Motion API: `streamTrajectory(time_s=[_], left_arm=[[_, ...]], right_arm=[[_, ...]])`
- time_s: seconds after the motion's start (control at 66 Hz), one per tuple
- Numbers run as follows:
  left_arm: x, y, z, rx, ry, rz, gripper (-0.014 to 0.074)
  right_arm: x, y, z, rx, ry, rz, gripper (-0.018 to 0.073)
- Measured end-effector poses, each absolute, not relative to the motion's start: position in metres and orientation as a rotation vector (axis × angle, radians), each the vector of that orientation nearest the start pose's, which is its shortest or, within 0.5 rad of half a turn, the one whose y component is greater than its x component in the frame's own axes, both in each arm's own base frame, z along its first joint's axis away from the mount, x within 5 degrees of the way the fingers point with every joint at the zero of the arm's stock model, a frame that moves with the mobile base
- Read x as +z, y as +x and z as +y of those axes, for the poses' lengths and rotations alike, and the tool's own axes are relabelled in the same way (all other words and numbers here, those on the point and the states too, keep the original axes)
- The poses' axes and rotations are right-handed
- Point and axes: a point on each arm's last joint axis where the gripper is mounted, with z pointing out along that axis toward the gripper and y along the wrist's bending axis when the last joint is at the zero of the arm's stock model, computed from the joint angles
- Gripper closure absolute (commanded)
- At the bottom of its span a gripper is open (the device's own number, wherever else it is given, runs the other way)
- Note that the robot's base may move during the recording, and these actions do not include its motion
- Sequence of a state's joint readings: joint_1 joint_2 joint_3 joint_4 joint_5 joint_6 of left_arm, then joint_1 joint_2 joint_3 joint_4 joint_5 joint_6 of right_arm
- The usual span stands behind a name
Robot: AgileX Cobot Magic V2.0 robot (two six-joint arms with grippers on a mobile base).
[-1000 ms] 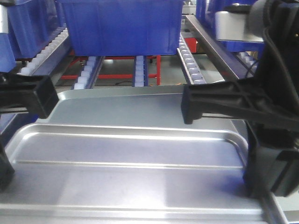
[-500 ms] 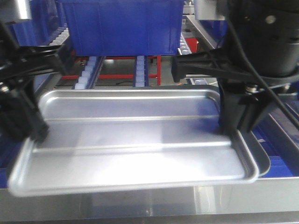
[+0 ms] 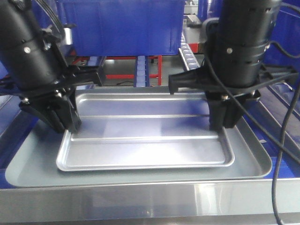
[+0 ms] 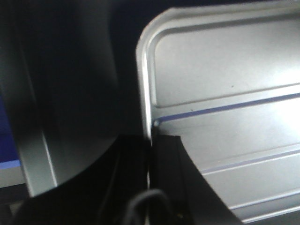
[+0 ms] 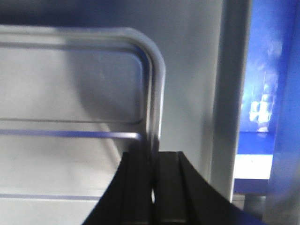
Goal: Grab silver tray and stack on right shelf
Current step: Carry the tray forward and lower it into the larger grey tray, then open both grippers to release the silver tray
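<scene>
The silver tray [image 3: 145, 145] spans between the left gripper [image 3: 69, 123] and right gripper [image 3: 220, 123], each closed tight on 1 short-end rim, over the grey tray [image 3: 255, 161] beneath them; likely light, stiff and slippery, so opposite rim pinches suit it.

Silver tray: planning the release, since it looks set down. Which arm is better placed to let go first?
Neither left nor right, I'd say: the left gripper and right gripper each clamp an opposite short rim of the silver tray, which sits in the grey tray. Release together.
</scene>
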State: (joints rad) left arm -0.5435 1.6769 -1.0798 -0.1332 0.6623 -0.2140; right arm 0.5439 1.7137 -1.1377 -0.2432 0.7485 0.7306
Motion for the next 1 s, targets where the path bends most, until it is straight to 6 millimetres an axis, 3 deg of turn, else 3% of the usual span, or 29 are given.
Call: streamTrajectory(time_s=[0.561, 0.758, 0.833, 0.909, 1.0], left_arm=[[0.2109, 0.2826, -0.1795, -0.336, 0.342, 2.78, 0.0687], [0.211, 0.2822, -0.1793, -0.333, 0.344, 2.787, 0.0677], [0.2109, 0.282, -0.1793, -0.332, 0.346, 2.789, 0.0566], [0.2104, 0.2807, -0.1787, -0.323, 0.367, 2.802, 0.0363], [0.2101, 0.2792, -0.1801, -0.329, 0.381, 2.808, 0.0211]], right_arm=[[0.2139, 0.2986, 0.1633, 0.056, 0.056, 2.768, 0.0486], [0.2139, 0.2985, 0.1635, 0.058, 0.058, 2.769, 0.0388], [0.2139, 0.2985, 0.1637, 0.062, 0.059, 2.768, 0.0313], [0.2154, 0.3002, 0.1652, 0.083, 0.058, 2.751, 0.0217], [0.2178, 0.3031, 0.1686, 0.135, 0.064, 2.72, 0.0126]])
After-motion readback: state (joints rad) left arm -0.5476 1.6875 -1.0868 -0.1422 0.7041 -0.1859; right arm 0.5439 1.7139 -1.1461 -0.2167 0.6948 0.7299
